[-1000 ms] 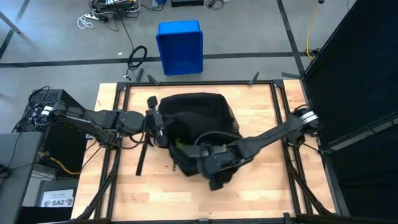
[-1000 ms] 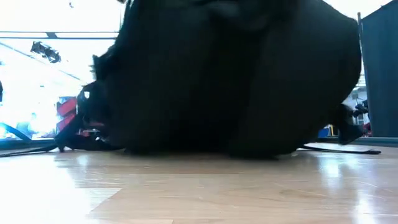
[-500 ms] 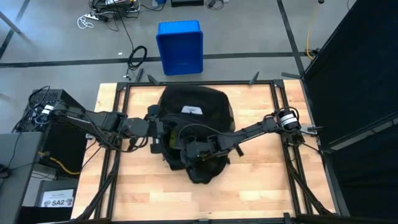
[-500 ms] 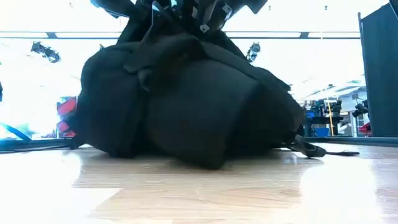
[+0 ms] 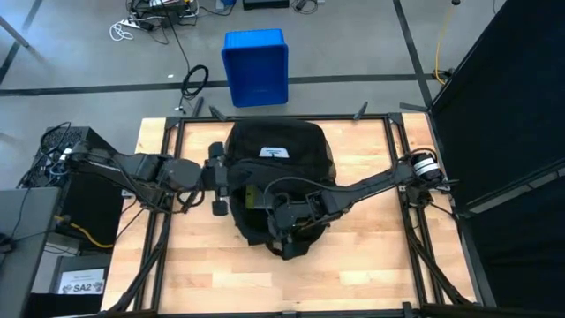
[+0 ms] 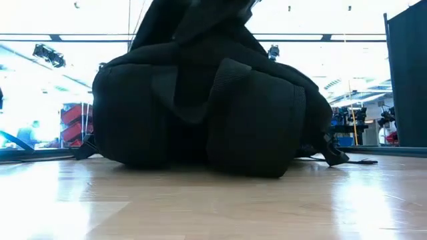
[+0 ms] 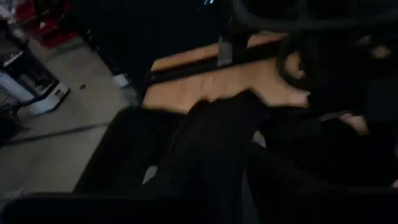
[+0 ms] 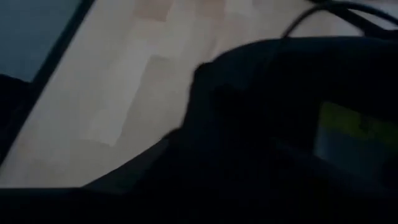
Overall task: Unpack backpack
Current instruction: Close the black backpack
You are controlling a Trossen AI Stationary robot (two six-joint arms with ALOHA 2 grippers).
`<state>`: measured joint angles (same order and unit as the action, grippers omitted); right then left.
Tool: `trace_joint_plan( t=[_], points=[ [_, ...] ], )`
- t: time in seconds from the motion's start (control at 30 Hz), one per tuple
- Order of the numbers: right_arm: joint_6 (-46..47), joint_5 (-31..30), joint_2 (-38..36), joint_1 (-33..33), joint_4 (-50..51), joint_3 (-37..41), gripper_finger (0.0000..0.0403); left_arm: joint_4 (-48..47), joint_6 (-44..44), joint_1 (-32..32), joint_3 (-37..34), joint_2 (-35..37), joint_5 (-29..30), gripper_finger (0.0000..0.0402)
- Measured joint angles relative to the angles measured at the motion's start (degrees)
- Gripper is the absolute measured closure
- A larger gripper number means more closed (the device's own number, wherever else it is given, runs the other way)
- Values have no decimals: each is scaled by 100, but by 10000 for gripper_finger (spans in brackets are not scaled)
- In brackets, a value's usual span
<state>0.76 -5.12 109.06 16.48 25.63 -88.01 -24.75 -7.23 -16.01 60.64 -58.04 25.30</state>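
1. While the backpack (image 5: 275,177) lies in the middle of the bench (image 5: 371,256), its white label (image 5: 274,153) faces up; something yellow-green and grey shows inside it.
2. Behind the bench, a blue bin (image 5: 255,66) stands on the floor; its inside looks only blue.
3. At the backpack's left side is the left gripper (image 5: 219,177), on a strap or just beside it; whether its fingers are wide or narrow, I cannot tell.
4. Over the backpack's front part is the right gripper (image 5: 287,216), dark on dark fabric; its fingers also cannot be made out.
5. From the low view the backpack (image 6: 207,100) hides both grippers.
6. Both wrist views are dark and blurred.
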Motion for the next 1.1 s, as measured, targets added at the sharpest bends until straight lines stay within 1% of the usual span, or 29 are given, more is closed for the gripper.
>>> trace_joint_plan(
  t=[0.13, 0.2, 0.23, 0.33, 0.37, 0.43, 0.53, 0.63, 0.73, 0.87, 1.0, 1.1],
  points=[
    [65, -138, -35, 87, 184, 0, 155, 284, -29, -449, 71, -5, -921, 295],
    [68, -196, -35, 120, 286, 0, 160, 291, 2, -825, 75, -49, -1078, 299],
    [110, -357, -35, 149, 358, 0, 165, 239, 44, -1034, 75, -76, -1069, 303],
    [317, -1254, -94, 243, 851, 4, 183, 189, 350, -1699, -18, -260, -756, 314],
    [356, -1470, -139, 281, 997, 4, 190, 177, 465, -1903, -56, -368, -585, 318],
    [438, -1719, -258, 364, 1234, 4, 204, 144, 691, -2287, -89, -615, -223, 326],
    [575, -1772, -470, 517, 1393, 4, 224, -14, 1033, -2663, -92, -1065, 401, 336],
    [607, -1783, -691, 677, 1342, 4, 240, -66, 1248, -2767, -94, -1536, 714, 342],
    [595, -1784, -768, 803, 1147, 4, 248, -33, 1297, -2678, -94, -1982, 750, 343],
    [741, -1784, -800, 905, 1330, 4, 250, -114, 1347, -2431, -96, -2450, 758, 343],
    [1115, -1787, -802, 1039, 1653, 4, 248, -115, 1244, -2258, -96, -2646, 762, 343],
    [1352, -2034, -828, 1270, 1866, 7, 252, -264, 1210, -2142, -96, -2669, 761, 343]
  ],
)
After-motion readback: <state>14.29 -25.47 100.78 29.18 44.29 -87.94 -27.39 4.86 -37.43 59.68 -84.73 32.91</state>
